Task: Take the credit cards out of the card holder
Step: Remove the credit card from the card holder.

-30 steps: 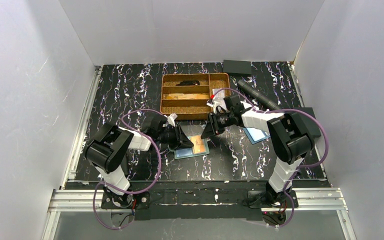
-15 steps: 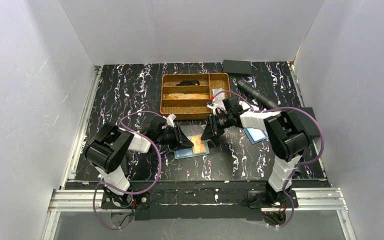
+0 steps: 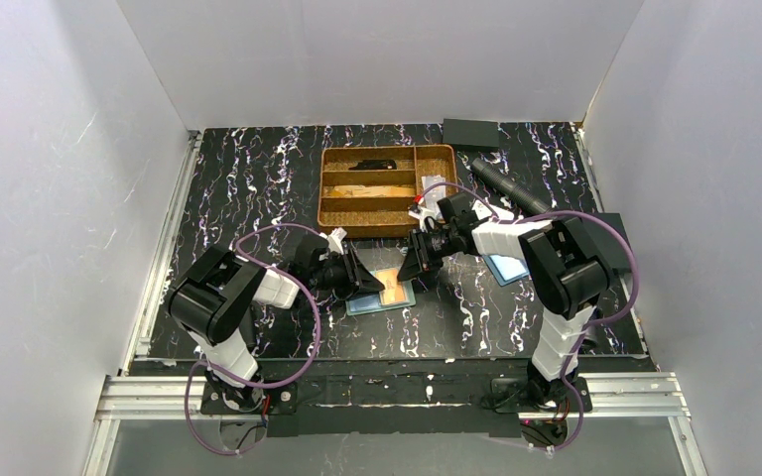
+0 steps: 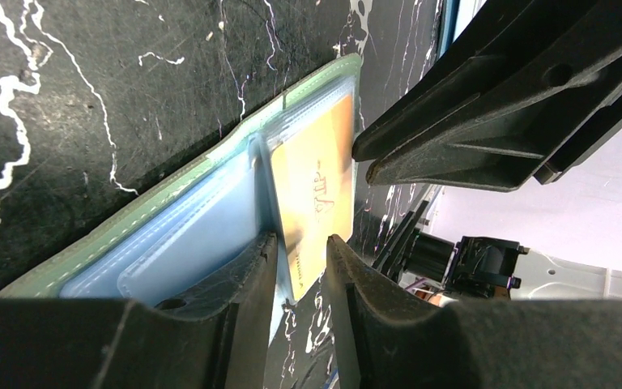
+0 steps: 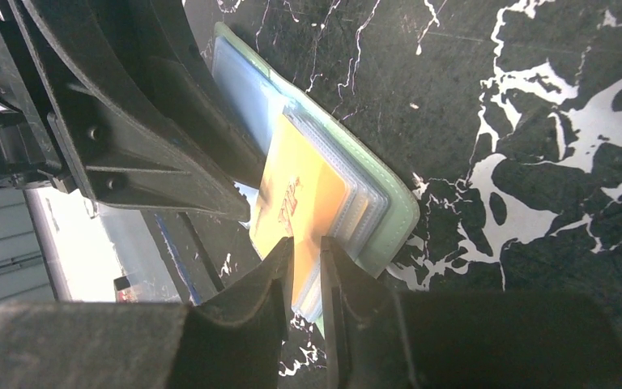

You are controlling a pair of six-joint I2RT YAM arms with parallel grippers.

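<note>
The teal-green card holder (image 3: pixel 366 304) lies open on the table between both arms, its clear pockets (image 4: pixel 186 243) facing up. An orange-gold credit card (image 3: pixel 394 289) sticks partly out of a pocket (image 4: pixel 317 190) (image 5: pixel 304 190). My left gripper (image 3: pixel 370 284) (image 4: pixel 301 245) is slightly open at the holder's pocket leaf at its left side. My right gripper (image 3: pixel 408 272) (image 5: pixel 306 245) comes from the opposite side, its narrow jaws part open around the card's free edge. No dark blue card shows.
A wooden divided tray (image 3: pixel 387 149) stands behind the grippers. A black cylinder (image 3: pixel 509 186) and a black box (image 3: pixel 469 132) lie at the back right. A blue holder (image 3: pixel 509 268) rests under my right arm. White walls enclose the table.
My right gripper's jaws have narrowed around the orange card and its wrist has edged a little left. The left gripper and the holder have barely moved.
</note>
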